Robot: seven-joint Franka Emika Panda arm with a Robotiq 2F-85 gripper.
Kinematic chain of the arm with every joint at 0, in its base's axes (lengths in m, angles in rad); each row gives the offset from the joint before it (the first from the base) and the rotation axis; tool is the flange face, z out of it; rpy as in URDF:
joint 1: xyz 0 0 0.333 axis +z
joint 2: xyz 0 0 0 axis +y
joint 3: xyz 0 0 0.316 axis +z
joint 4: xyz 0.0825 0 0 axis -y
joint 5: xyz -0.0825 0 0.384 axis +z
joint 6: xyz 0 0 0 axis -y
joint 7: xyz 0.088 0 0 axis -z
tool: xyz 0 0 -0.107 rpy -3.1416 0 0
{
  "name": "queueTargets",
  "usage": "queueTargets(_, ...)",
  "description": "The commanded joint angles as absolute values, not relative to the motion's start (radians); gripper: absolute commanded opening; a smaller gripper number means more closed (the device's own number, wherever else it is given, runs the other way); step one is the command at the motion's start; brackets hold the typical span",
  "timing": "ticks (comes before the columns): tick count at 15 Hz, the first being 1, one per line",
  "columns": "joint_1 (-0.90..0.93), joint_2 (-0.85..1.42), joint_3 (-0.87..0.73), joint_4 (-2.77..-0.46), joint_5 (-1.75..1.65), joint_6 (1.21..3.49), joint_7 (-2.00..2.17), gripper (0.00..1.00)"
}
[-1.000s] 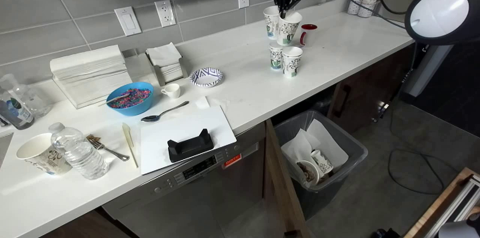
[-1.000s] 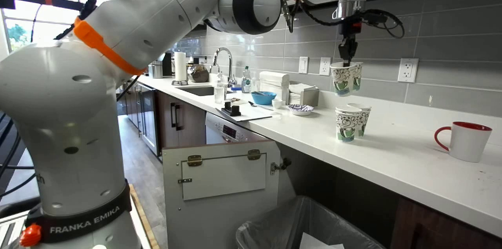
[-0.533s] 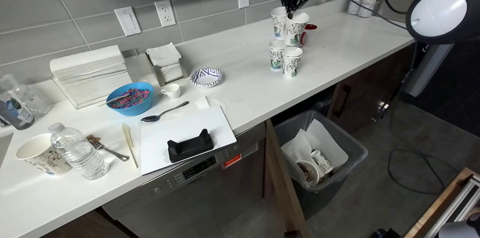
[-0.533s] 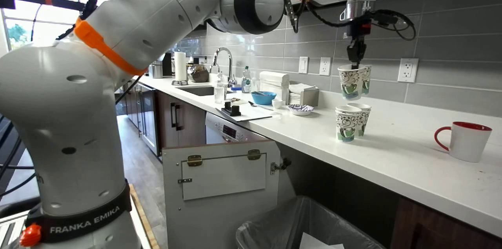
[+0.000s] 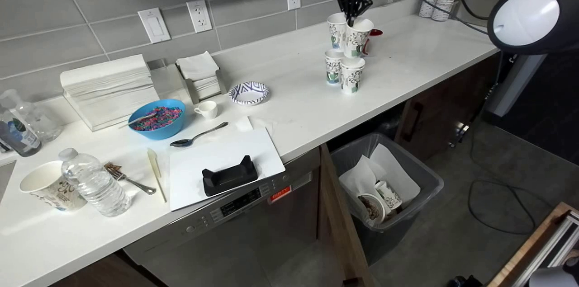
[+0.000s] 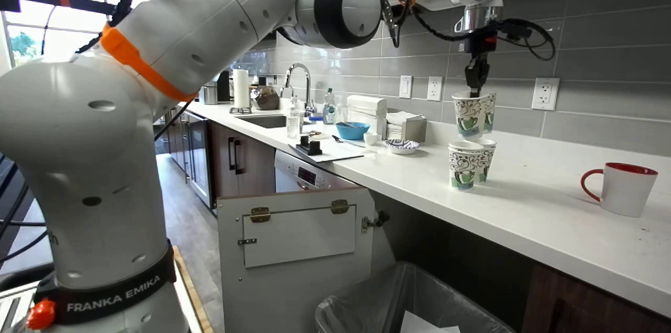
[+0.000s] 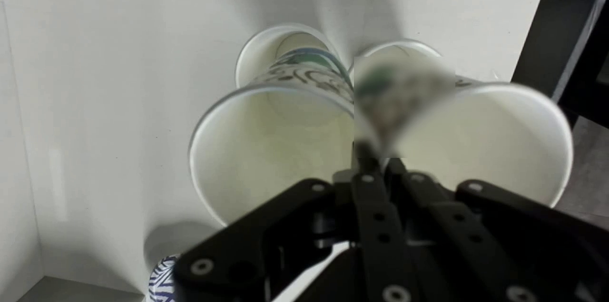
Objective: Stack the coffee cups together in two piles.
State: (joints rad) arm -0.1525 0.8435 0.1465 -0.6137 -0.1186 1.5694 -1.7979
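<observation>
My gripper is shut on the touching rims of two white coffee cups with green logos. One held cup is nearer the wall; the other held cup is nearer the counter edge. Both hang side by side, roughly upright. Below stand two piles: a wall-side cup and a front pile with doubled rims. In the wrist view the held cups' bottoms overlap the openings of the standing wall-side cup and front pile. The bottoms look just above those rims; a blurred patch hides part of this.
A red-rimmed mug stands farther along the counter. A patterned bowl, napkin holder and blue bowl are on the other side. The tiled wall is behind. An open cabinet door and trash bin are below.
My gripper, with both held cups, has shifted sideways along the counter toward the red-rimmed mug, then moved down closer to the standing cups. The standing cups have not moved.
</observation>
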Motion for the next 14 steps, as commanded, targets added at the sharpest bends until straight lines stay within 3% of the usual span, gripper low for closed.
queueTargets(1, -0.161, 0.854, 0.152, -0.615, -0.114, 1.560, -1.828, 0.01)
queueTargets(14, -0.164, 0.877, 0.157, -0.605, -0.106, 1.567, -1.855, 0.01)
